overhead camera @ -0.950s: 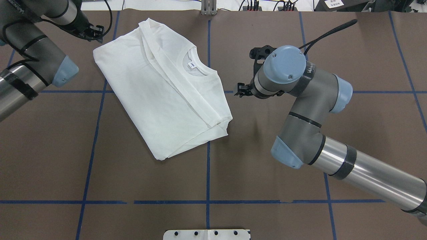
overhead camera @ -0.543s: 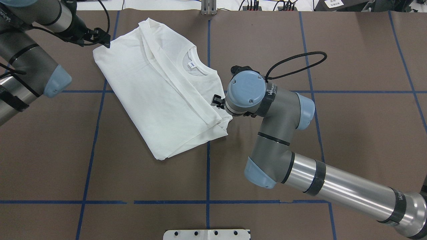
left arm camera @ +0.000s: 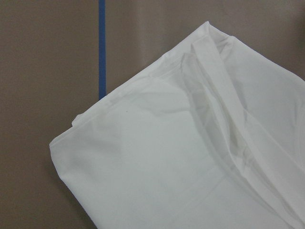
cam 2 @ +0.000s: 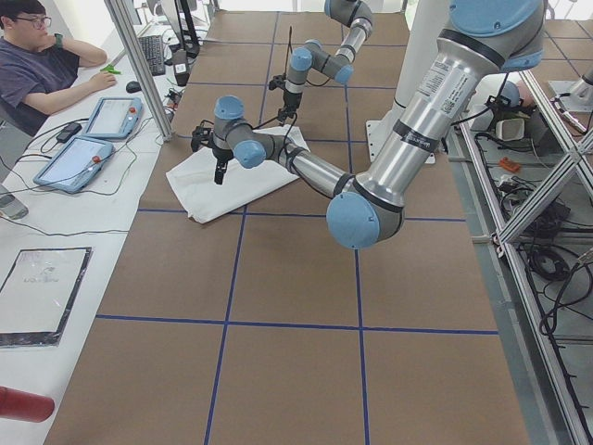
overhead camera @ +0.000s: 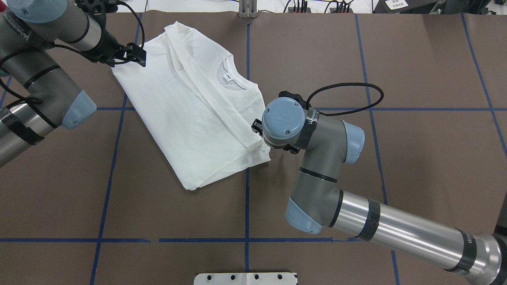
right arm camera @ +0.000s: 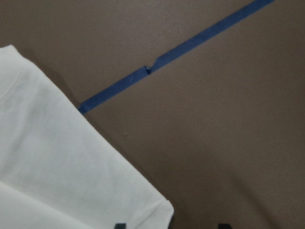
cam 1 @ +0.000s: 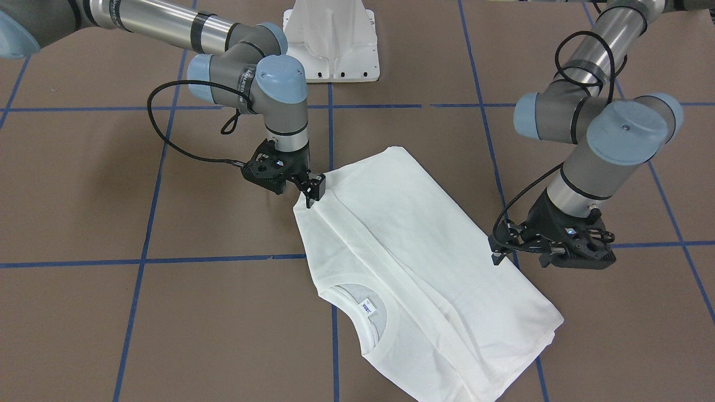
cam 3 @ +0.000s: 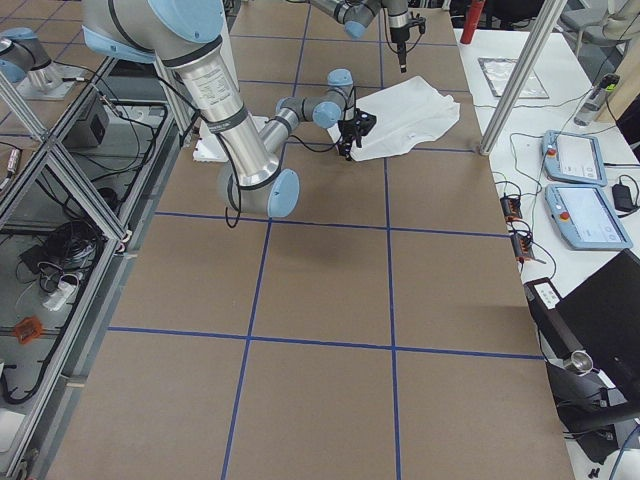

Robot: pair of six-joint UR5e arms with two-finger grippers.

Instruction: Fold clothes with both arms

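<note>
The white shirt [overhead camera: 190,111] lies flat on the brown surface [overhead camera: 356,59], a bit left of the middle of the overhead view. It is folded into a long shape. Its long way runs on a slant from the upper left of that view down to the lower right. The neck hole faces up, near the upper right side of the shape.

The right tool [cam 1: 310,192] is at the shirt's corner on the right side of the overhead view. The right wrist view shows its two tips wide apart, with that corner of cloth lying between them. So it is open and is not pinching anything yet.

The left tool [overhead camera: 138,56] is at the upper left corner of the shirt, slantwise across from the right tool. It seems to hang well above the cloth. It is open.

I think the next move is to grab these two corners. The right tool looks closer to its corner, so it may only need to pinch.
</note>
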